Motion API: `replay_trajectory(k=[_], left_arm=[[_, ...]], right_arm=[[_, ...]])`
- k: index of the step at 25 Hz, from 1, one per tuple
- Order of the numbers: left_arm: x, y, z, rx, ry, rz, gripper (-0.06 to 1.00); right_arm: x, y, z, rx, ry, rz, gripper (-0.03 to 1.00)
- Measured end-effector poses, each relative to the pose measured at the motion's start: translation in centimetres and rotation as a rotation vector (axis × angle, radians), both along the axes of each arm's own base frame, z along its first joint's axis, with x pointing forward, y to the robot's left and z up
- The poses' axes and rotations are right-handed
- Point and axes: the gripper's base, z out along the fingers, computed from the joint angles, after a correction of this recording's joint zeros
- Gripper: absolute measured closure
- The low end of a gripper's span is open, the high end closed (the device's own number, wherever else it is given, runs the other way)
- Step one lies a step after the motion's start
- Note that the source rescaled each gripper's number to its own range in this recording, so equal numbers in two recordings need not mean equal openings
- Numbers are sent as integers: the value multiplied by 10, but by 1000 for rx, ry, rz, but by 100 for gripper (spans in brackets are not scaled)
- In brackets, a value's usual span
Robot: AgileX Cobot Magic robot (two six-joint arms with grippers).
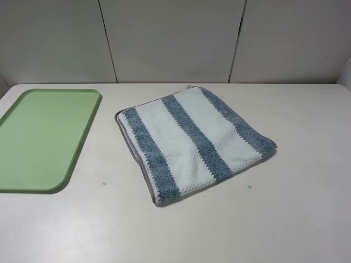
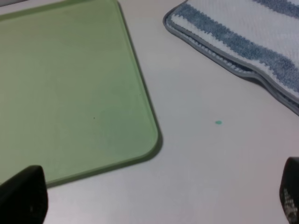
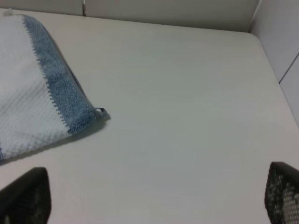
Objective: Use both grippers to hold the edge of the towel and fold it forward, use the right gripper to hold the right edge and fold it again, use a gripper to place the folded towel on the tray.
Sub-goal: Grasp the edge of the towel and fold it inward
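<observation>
The striped towel (image 1: 192, 142) lies flat in the middle of the table, doubled over, with its grey hem (image 1: 134, 159) along the left side. The light-green tray (image 1: 82, 142) lies empty at the left. Neither arm shows in the exterior high view. In the left wrist view the left gripper (image 2: 156, 200) is open and empty above bare table, between the tray (image 2: 70, 84) and the towel's corner (image 2: 243, 42). In the right wrist view the right gripper (image 3: 154, 198) is open and empty above bare table, to the right of the towel's right corner (image 3: 32, 102).
The white table (image 1: 274, 219) ends at a pale panelled wall (image 1: 175, 38) at the back. Two small green marks (image 1: 102, 183) (image 1: 249, 187) sit on the table near the towel's front; one shows in the left wrist view (image 2: 218, 122).
</observation>
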Motion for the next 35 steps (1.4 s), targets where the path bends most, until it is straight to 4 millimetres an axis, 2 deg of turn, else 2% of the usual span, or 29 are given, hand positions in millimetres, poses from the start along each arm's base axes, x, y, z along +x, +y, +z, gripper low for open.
replay_trajectory(k=[35], left_arm=[[0, 1, 0, 6, 0, 4, -6]], right_arm=[[0, 0, 0, 0, 0, 0, -3]])
